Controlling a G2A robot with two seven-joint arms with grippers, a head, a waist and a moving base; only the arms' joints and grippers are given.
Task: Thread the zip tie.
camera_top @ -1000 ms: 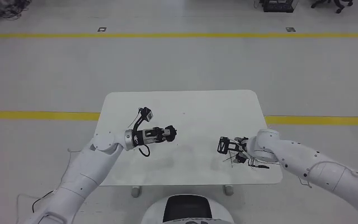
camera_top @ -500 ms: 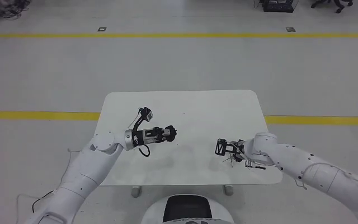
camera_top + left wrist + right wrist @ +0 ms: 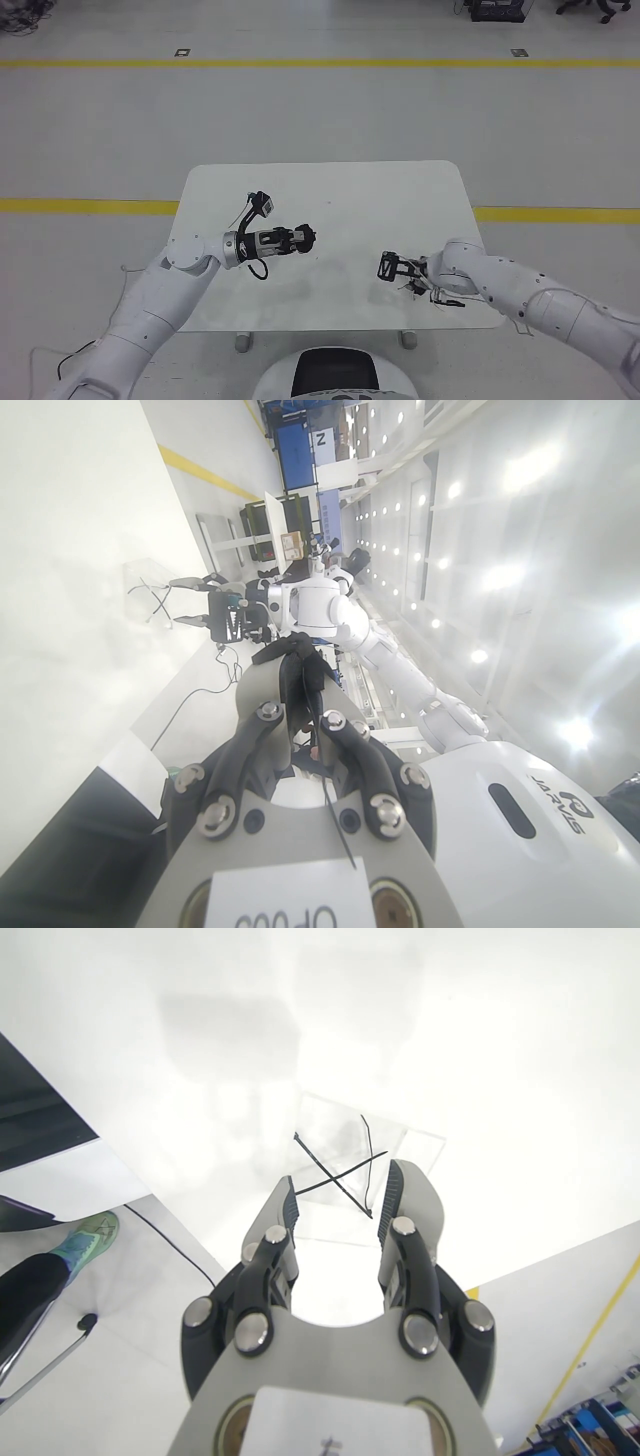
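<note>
Zip tie [image 3: 335, 817] in left end effector [image 3: 301, 670]; right end effector [image 3: 342, 1178] half open, near spare ties [image 3: 320, 1165]

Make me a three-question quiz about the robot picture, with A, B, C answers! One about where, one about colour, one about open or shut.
1. Where do the loose zip ties lie? A) in the clear tray B) on the floor C) on a chair
2. What colour are they? A) red B) black C) yellow
3. How is the right hand? A) shut on a cup B) open C) shut on a tie
Answers: 1 A, they lie crossed inside the tray; 2 B, each strip is black; 3 B, its fingers stand apart, gripping nothing.
</note>
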